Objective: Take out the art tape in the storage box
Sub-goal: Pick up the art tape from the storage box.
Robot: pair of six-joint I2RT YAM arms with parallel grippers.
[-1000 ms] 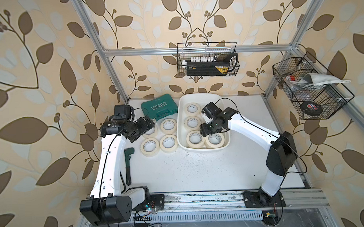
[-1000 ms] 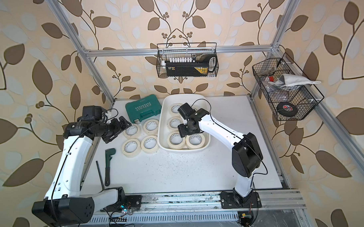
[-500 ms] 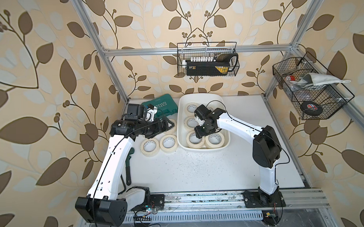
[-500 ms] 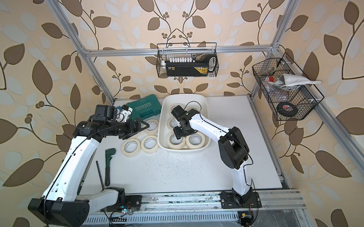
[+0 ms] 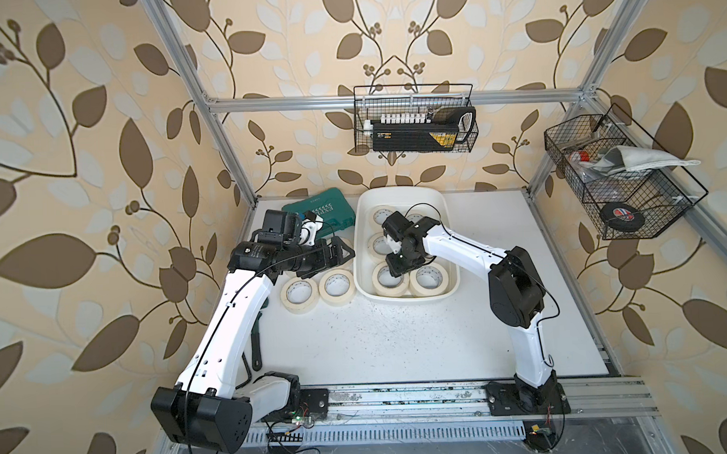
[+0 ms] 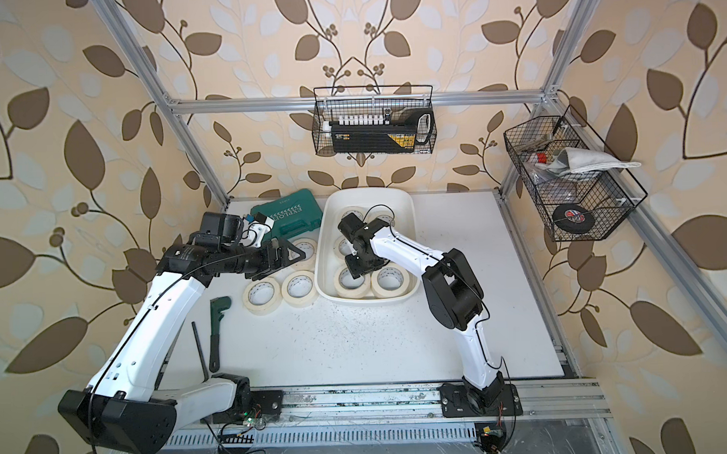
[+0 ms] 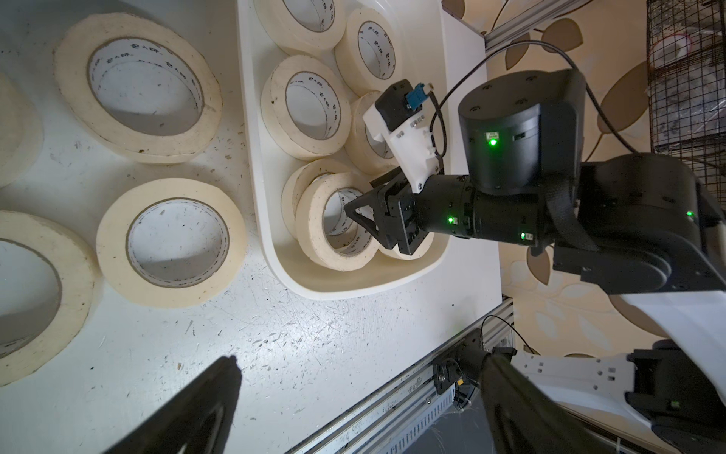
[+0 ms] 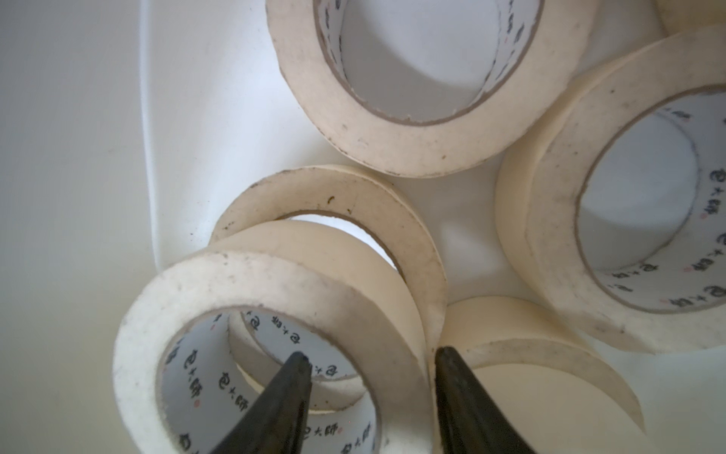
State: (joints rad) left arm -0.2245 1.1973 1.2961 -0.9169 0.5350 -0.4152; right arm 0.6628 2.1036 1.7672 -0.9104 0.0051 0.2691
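White tabletop (image 5: 399, 339): right gripper (image 8: 369, 353) straddles art tape (image 8: 255, 275) wall in storage box (image 5: 406, 298), clamp unclear; left gripper (image 5: 344, 253) open beside it. Likely light, stiff ring: pinch wall.

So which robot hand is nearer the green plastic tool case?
Left. The left gripper hovers beside the green case; the right gripper is inside the white plastic tub, straddling a cream tape roll.

I count four tape rolls (image 7: 112, 247) on the table (image 7: 275, 353), seven visible in the one box (image 7: 251, 118), and two wire baskets (image 5: 359, 107).
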